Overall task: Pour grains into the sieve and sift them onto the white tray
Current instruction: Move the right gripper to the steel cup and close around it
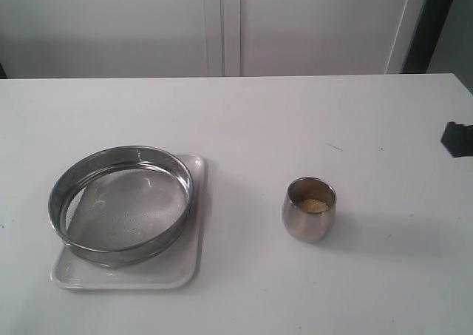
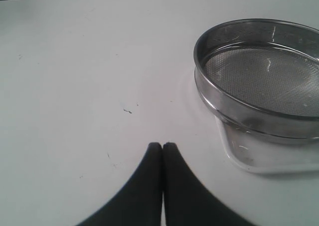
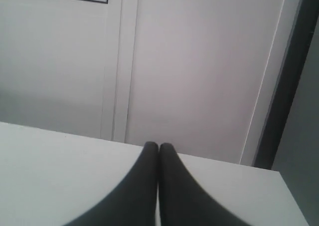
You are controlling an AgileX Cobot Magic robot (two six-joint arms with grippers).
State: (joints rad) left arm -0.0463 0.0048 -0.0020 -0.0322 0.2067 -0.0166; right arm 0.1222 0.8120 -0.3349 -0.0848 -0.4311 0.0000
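The round steel sieve [image 1: 122, 203] rests on the white tray [image 1: 188, 265] at the table's left front; its mesh looks bare. To its right stands a small rounded steel cup [image 1: 309, 209] with golden-yellow grains [image 1: 313, 204] in its bottom. In the left wrist view my left gripper [image 2: 162, 145] is shut with nothing in it, over bare table beside the sieve [image 2: 261, 74] and the tray [image 2: 249, 158]. My right gripper [image 3: 159, 146] is shut and empty too, facing the far table edge and wall. A dark piece of the right arm [image 1: 457, 139] shows at the right edge of the exterior view.
The white table [image 1: 244, 120] runs back to a pale panelled wall [image 1: 222, 24]. A dark vertical strip [image 1: 432, 24] stands at the far right behind the table.
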